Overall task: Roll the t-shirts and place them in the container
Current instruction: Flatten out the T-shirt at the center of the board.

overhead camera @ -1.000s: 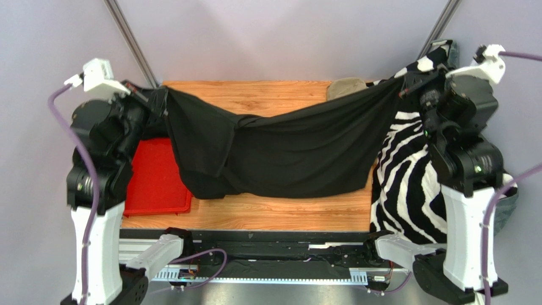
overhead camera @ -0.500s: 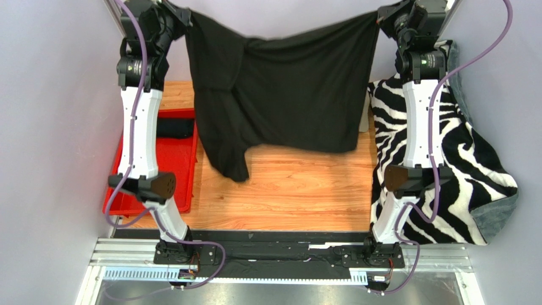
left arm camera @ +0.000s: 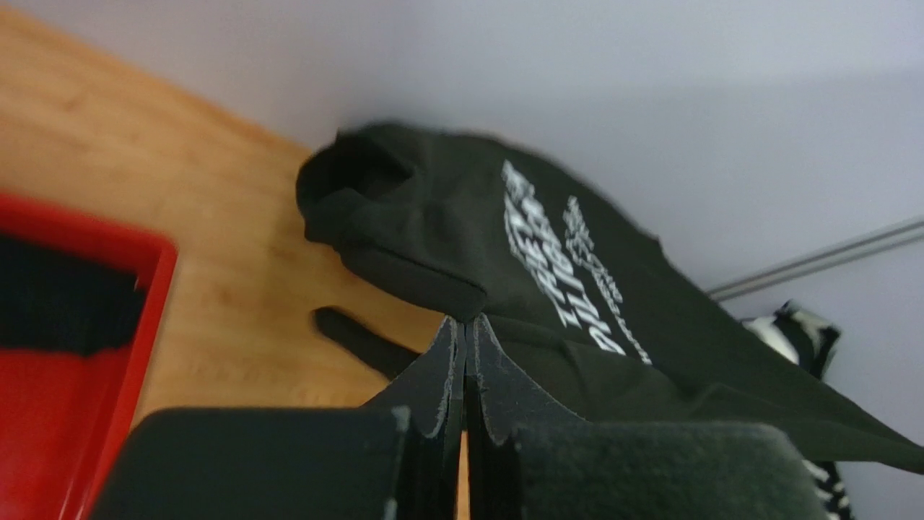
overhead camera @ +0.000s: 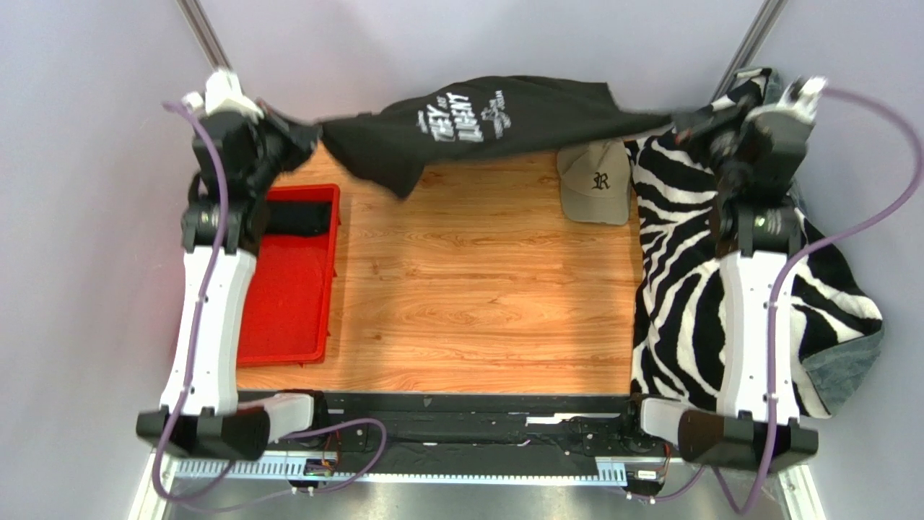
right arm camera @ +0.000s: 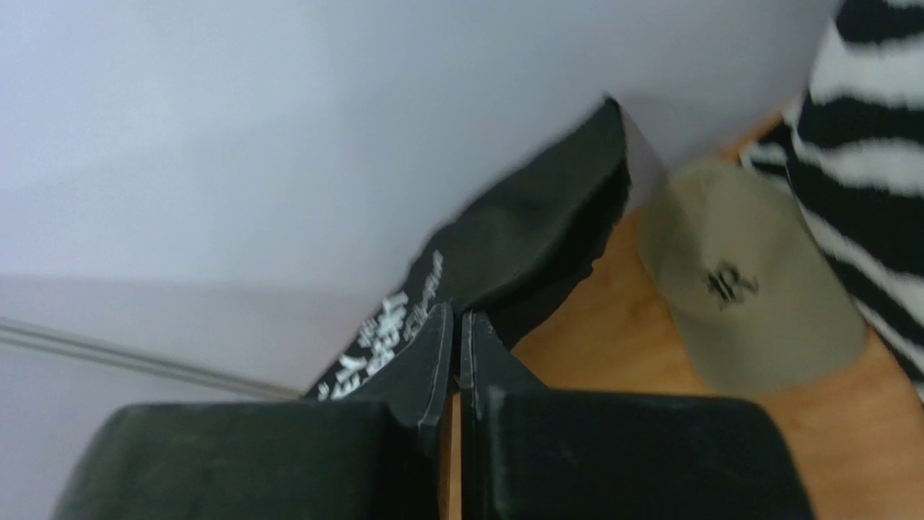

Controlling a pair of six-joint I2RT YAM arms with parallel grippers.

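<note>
Airborne: black cotton t-shirt with white lettering (overhead camera: 488, 114), stretched across top centre of frame over the far edge of the wooden table (overhead camera: 477, 293). Left gripper (overhead camera: 309, 135) and right gripper (overhead camera: 681, 119) are both pressed together, each pinching a shirt edge. Risks: cloth drops onto the beige baseball cap (overhead camera: 594, 182) at upper right; the bunched left fold lands creased; a thin pinch slips.

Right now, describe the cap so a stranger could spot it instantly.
On the wooden table, go to the far right corner beside the zebra-striped fabric. The cap lies there, by the black t-shirt: the only khaki item, marked with a dark R.
</note>
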